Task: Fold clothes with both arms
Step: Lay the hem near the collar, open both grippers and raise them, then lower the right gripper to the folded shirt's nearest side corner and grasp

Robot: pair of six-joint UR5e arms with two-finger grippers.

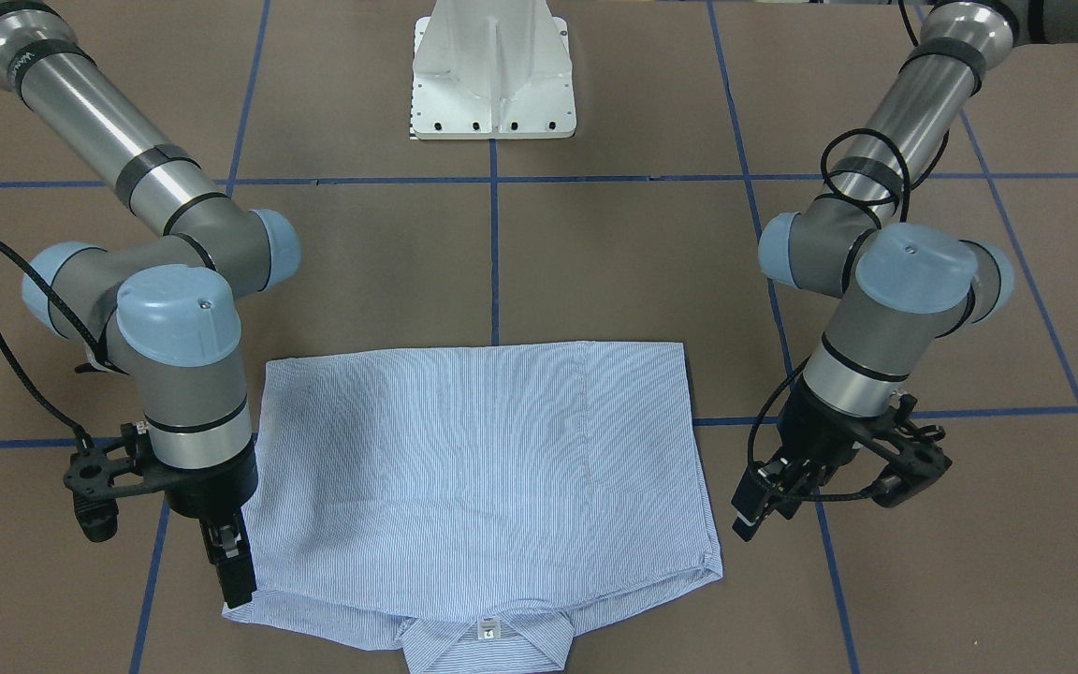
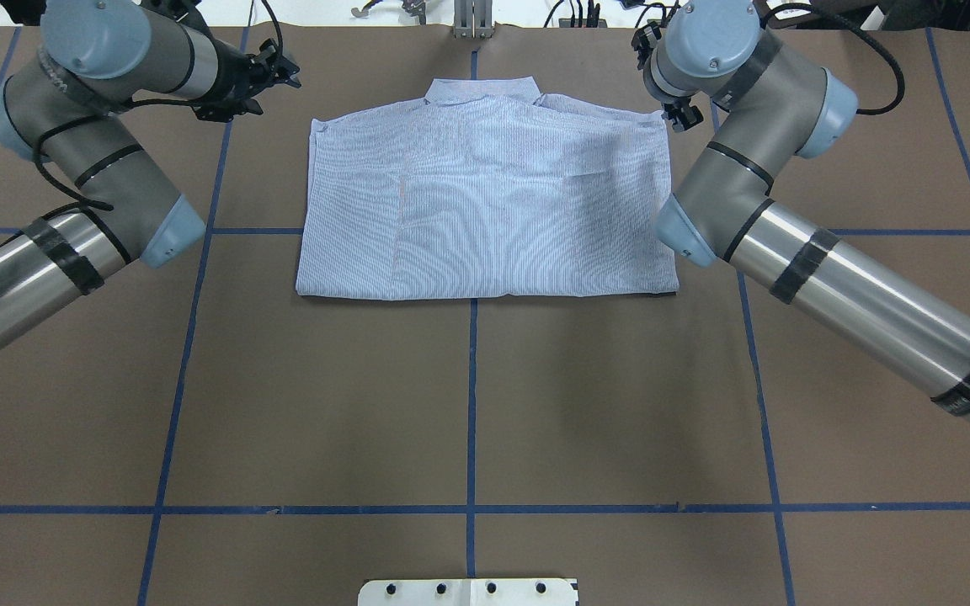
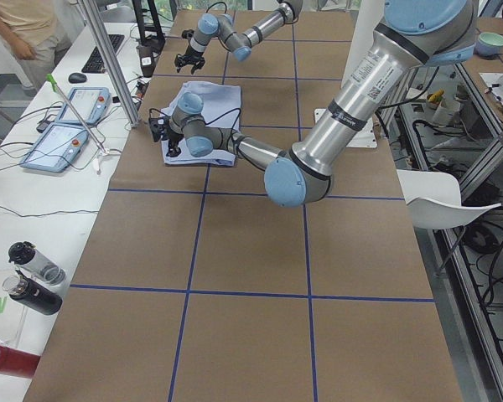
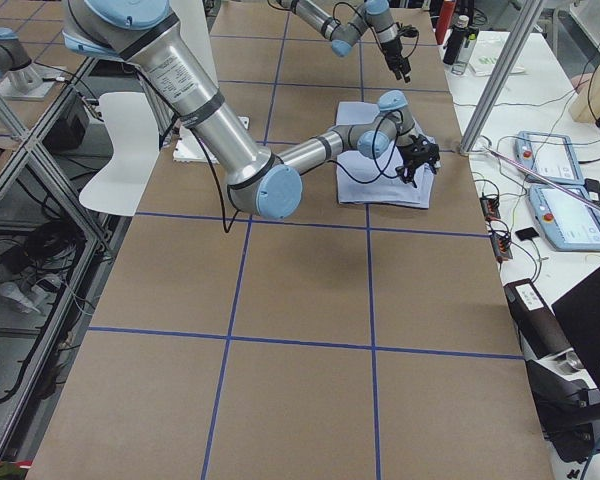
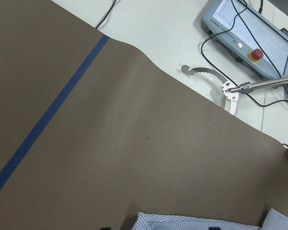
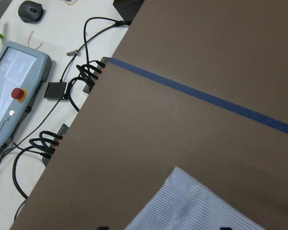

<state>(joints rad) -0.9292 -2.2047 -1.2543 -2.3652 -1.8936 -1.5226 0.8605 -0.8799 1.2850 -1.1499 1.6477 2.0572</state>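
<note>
The light-blue striped shirt (image 2: 485,194) lies folded into a flat rectangle on the brown table. Its collar (image 1: 488,641) and white neck label (image 1: 489,629) are at the edge far from the robot's base. My right gripper (image 1: 235,571) hangs open over the shirt's collar-side corner, low, with nothing in it. My left gripper (image 1: 750,510) is open and empty, a little outside the opposite collar-side corner and apart from the cloth. The shirt's edge shows at the bottom of the left wrist view (image 5: 197,223) and of the right wrist view (image 6: 197,206).
The white pedestal base (image 1: 492,75) stands at the robot's side of the table. Blue tape lines (image 2: 472,404) cross the brown surface. Past the far table edge lie teach pendants (image 5: 249,33) (image 6: 14,100) and cables (image 6: 86,76).
</note>
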